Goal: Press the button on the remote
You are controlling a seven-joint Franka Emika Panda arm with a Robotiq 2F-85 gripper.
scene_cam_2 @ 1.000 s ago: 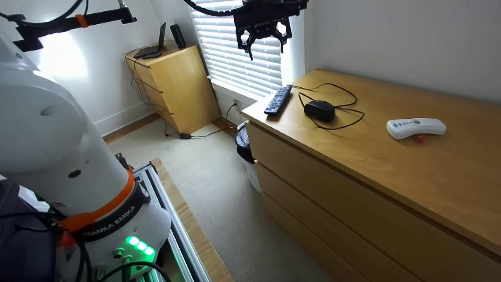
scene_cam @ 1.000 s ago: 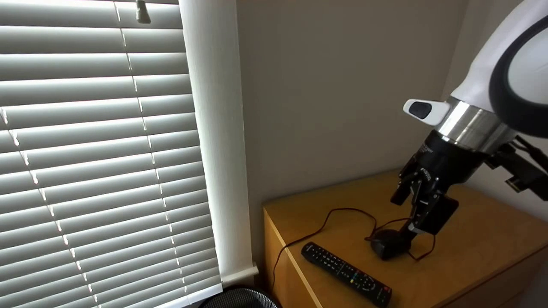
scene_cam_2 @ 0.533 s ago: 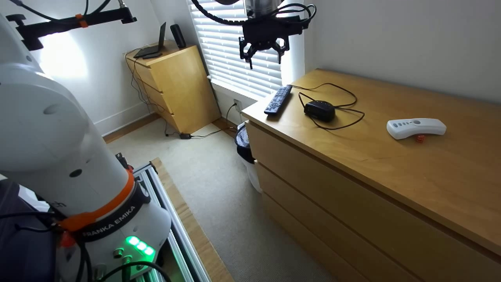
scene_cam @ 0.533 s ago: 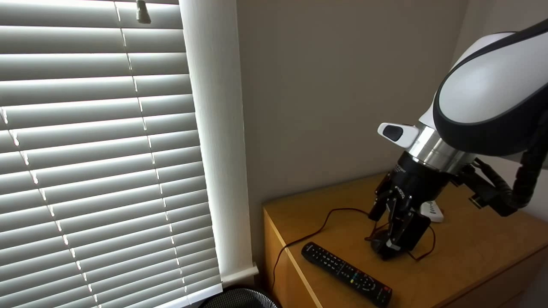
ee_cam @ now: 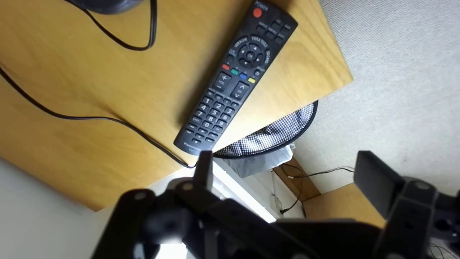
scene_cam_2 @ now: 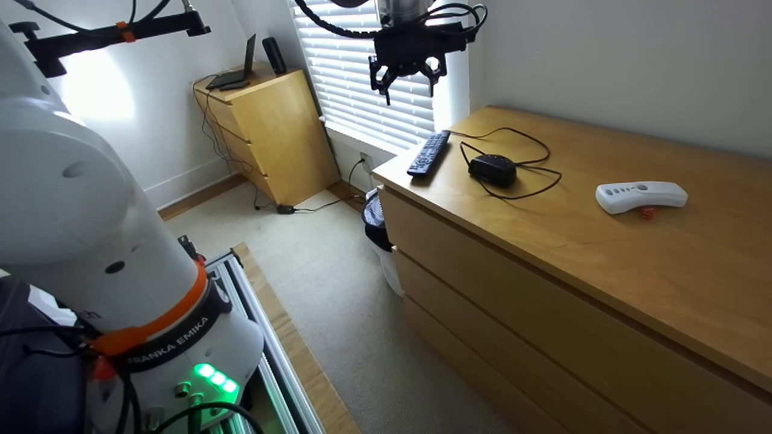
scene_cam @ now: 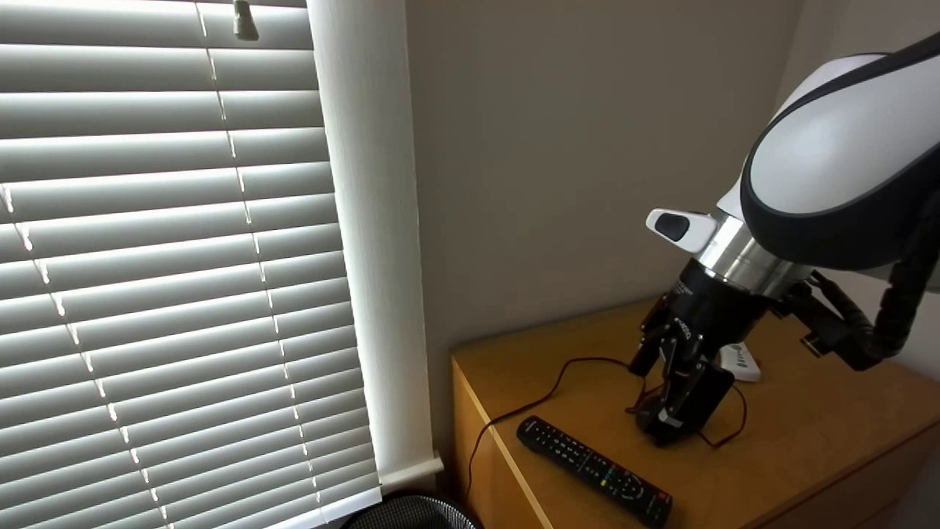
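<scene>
The remote is a long black bar [scene_cam: 593,470] lying flat near the dresser's edge, and it also shows in an exterior view [scene_cam_2: 429,154]. In the wrist view the remote [ee_cam: 230,82] lies face up, with a red power button [ee_cam: 257,12] near the top of the picture. My gripper [scene_cam_2: 410,94] is open and empty, its fingers wide apart in the wrist view [ee_cam: 285,162]. It is above the dresser and apart from the remote. In an exterior view the gripper [scene_cam: 674,389] overlaps the black corded lump.
A black corded lump [scene_cam_2: 493,170] with a looping cable lies beside the remote. A white flat object [scene_cam_2: 641,196] and a small red cube [scene_cam_2: 647,213] lie farther along the dresser [scene_cam_2: 579,241]. A mesh bin [ee_cam: 266,138] stands below the dresser's edge. Window blinds [scene_cam: 169,257] are close by.
My gripper has moved down, and leftward in an exterior view, uncovering the white object there. Over the last half second it has barely moved. The remote has not moved.
</scene>
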